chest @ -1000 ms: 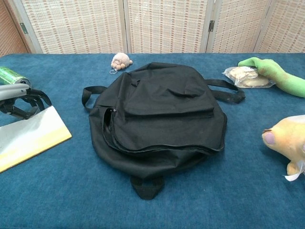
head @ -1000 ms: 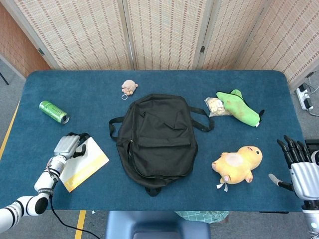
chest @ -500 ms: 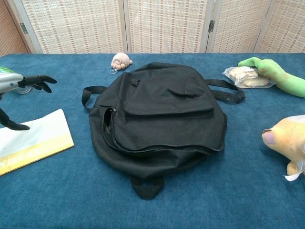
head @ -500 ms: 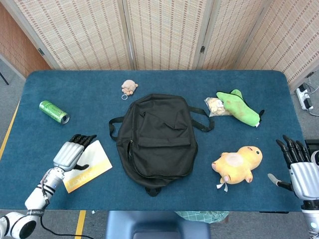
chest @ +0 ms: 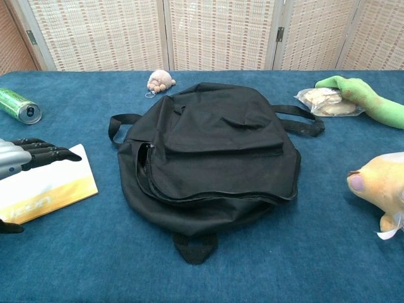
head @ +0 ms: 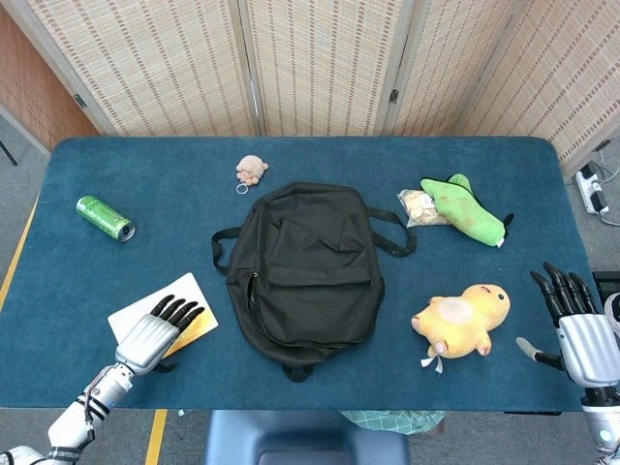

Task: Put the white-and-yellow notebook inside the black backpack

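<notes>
The white-and-yellow notebook (head: 153, 301) (chest: 53, 185) lies flat on the blue table, left of the black backpack (head: 300, 276) (chest: 214, 151). The backpack lies flat in the middle, and its side zipper gapes slightly toward the notebook. My left hand (head: 155, 334) (chest: 25, 158) hovers over the notebook's near end with its fingers stretched out and apart, gripping nothing. My right hand (head: 572, 329) is at the table's near right edge, fingers spread and empty; the chest view does not show it.
A green can (head: 105, 218) (chest: 19, 105) lies at the far left. A small plush keychain (head: 251, 170) (chest: 161, 81) sits behind the backpack. A green plush (head: 465, 208) (chest: 363, 98) and a snack bag (head: 418, 206) (chest: 325, 101) lie far right. A yellow plush (head: 463, 318) (chest: 379, 186) lies near right.
My left hand let go of the notebook's far edge, straightened its fingers and drew back toward the near table edge. The notebook turned slightly and now lies flat.
</notes>
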Controlling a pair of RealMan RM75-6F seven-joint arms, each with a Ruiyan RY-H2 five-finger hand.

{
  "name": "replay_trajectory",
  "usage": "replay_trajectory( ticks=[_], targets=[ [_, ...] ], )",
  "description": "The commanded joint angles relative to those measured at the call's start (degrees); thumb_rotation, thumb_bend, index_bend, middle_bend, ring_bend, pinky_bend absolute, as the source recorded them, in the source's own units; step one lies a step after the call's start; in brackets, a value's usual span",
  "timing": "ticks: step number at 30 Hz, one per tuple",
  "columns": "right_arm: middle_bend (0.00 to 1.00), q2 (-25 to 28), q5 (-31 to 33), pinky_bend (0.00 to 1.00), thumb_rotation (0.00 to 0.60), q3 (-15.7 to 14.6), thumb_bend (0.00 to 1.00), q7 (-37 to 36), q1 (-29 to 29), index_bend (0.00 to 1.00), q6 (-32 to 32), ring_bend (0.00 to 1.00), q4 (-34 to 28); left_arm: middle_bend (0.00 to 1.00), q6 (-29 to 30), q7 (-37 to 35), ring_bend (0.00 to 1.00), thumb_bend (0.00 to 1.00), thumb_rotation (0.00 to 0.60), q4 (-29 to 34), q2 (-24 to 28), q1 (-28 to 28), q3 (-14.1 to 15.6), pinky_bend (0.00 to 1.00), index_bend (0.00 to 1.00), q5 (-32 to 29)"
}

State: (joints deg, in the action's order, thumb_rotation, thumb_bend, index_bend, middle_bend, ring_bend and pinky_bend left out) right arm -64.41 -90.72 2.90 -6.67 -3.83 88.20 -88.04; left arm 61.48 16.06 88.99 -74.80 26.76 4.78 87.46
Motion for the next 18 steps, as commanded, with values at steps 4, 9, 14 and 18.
replay_trajectory(
  ticks=[4, 9, 14, 18],
  targets=[
    [0.00, 0.01, 0.04, 0.00, 0.600, 0.00, 0.04, 0.03, 0.00, 0.00, 0.03, 0.02, -0.04, 0.10, 0.92, 1.22, 0.10, 0.13, 0.582, -1.06, -0.98, -1.38, 0.57, 0.09, 0.02, -0.36],
    [0.00, 0.02, 0.03, 0.00, 0.600, 0.00, 0.04, -0.09, -0.09, 0.00, -0.06, 0.02, -0.03, 0.10, 1.39, 2.30, 0.10, 0.13, 0.584, -2.86, -1.44, -2.53, 0.82, 0.09, 0.02, -1.30],
    [0.00, -0.04, 0.01, 0.00, 0.600, 0.00, 0.04, -0.22, -0.17, 0.00, -0.11, 0.02, 0.04, 0.10, 2.38, 4.03, 0.10, 0.13, 0.594, -5.30, -1.82, -3.55, 0.04, 0.09, 0.03, -2.91],
    [0.00, -0.05, 0.01, 0.00, 0.600, -0.02, 0.04, -0.31, -0.16, 0.00, -0.06, 0.02, 0.08, 0.10, 2.75, 5.11, 0.10, 0.13, 0.600, -6.95, -2.07, -3.87, -1.19, 0.09, 0.03, -4.62]
  ],
)
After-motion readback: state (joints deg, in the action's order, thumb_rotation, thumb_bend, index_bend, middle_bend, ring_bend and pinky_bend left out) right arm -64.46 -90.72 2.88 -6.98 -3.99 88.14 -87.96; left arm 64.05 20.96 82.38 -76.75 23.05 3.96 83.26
